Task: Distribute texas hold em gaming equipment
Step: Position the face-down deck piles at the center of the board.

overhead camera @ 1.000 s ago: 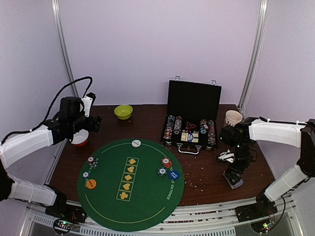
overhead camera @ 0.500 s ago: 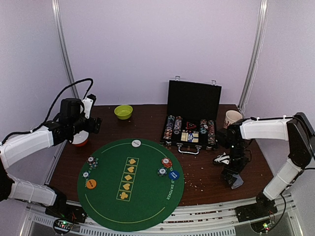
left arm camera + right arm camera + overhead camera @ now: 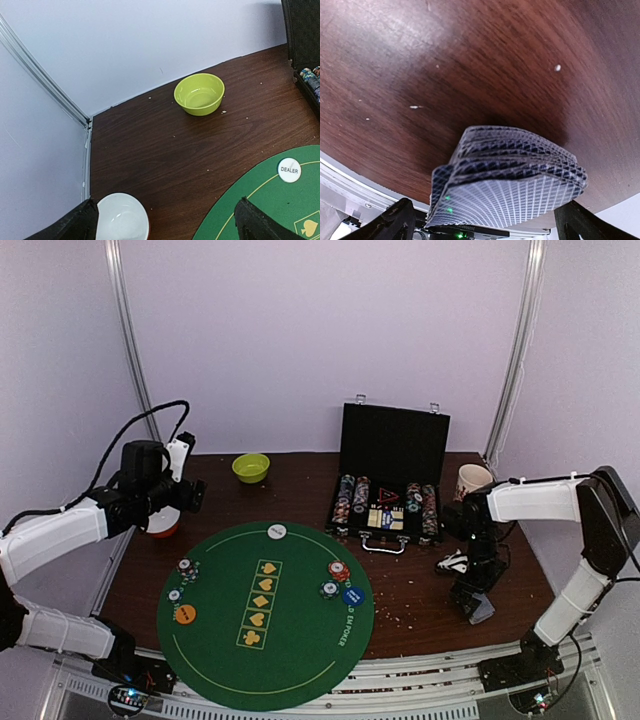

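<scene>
Right gripper [image 3: 487, 219] points down at the counter [image 3: 420, 585], jaws wide, with the deck of playing cards [image 3: 510, 190] spanning them. Pinched or merely flanked, I cannot tell; presumably it is for dealing. Poker chips [image 3: 338, 569] and button discs [image 3: 185, 614] sit on the mat [image 3: 300, 655] beyond. Left gripper [image 3: 165, 222] hangs wide open and empty, farther back.

Clear run ahead of the left gripper [image 3: 165, 230] over bare table [image 3: 150, 150] as far as the lime-green bowl [image 3: 199, 93]. Hemmed at its left finger [image 3: 75, 227] by a white bowl [image 3: 122, 220]. To its right, flat green mat [image 3: 260, 200] and a dealer button [image 3: 289, 170], then the chip case [image 3: 295, 30] farther off. Between the fingers of the right gripper [image 3: 477, 601], blocked by fanned playing cards [image 3: 512, 190]; bare wood beyond.
</scene>
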